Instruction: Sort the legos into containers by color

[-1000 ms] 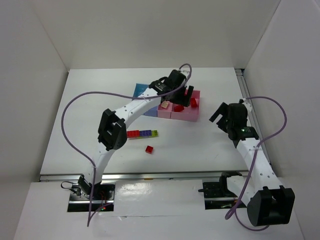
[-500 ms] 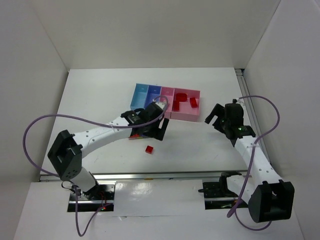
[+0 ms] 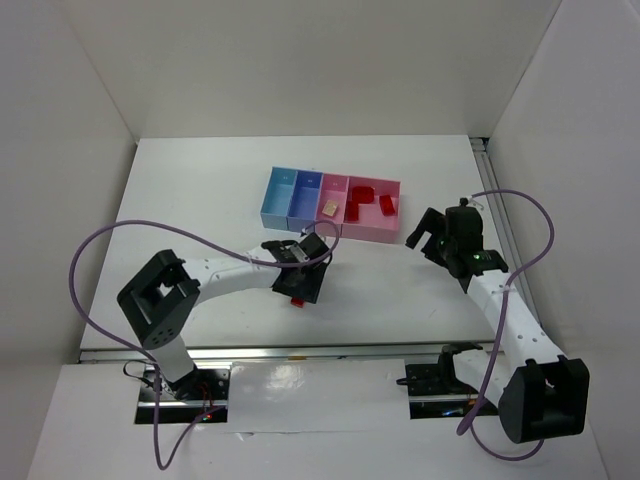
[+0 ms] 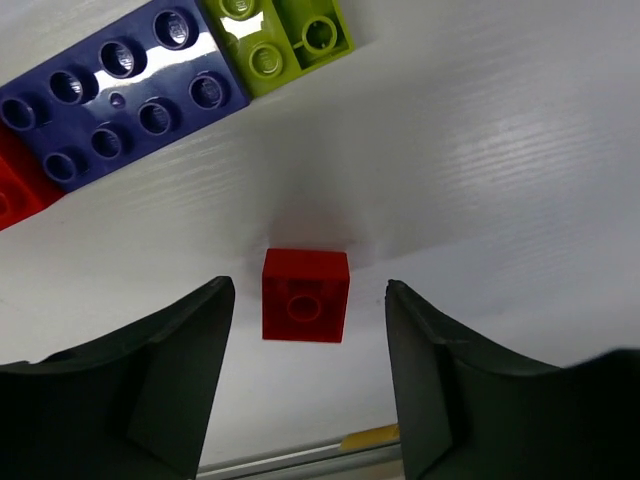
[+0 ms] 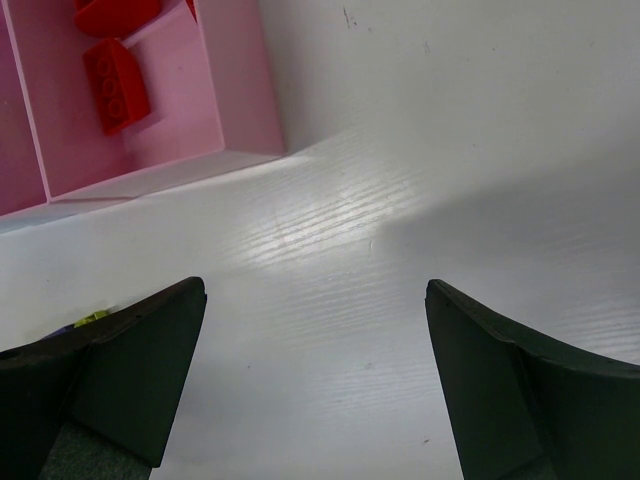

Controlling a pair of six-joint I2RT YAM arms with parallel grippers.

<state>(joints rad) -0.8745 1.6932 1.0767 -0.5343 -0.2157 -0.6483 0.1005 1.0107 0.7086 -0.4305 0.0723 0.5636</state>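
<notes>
A small red lego (image 4: 306,295) lies on the white table between the fingers of my left gripper (image 4: 308,300), which is open with a gap on each side of the brick. Beyond it lies a joined row of legos: a purple-blue one (image 4: 120,90), a yellow-green one (image 4: 285,35) and a red end (image 4: 15,195). From above, my left gripper (image 3: 300,285) covers these bricks. The containers (image 3: 330,188) stand behind; the wider pink one (image 3: 372,232) holds red legos (image 3: 358,205), and a whitish lego (image 3: 328,208) lies in the small pink one. My right gripper (image 3: 428,235) hangs open and empty.
In the right wrist view the pink bin (image 5: 240,90) with a red brick (image 5: 115,85) is at the upper left, and my right gripper (image 5: 315,290) is above bare table. The table's metal front rail (image 3: 320,352) runs just below the left gripper.
My left arm has swung from above the pink bins back and down over the loose red lego, and its jaws have narrowed. The right gripper has shifted slightly left.
</notes>
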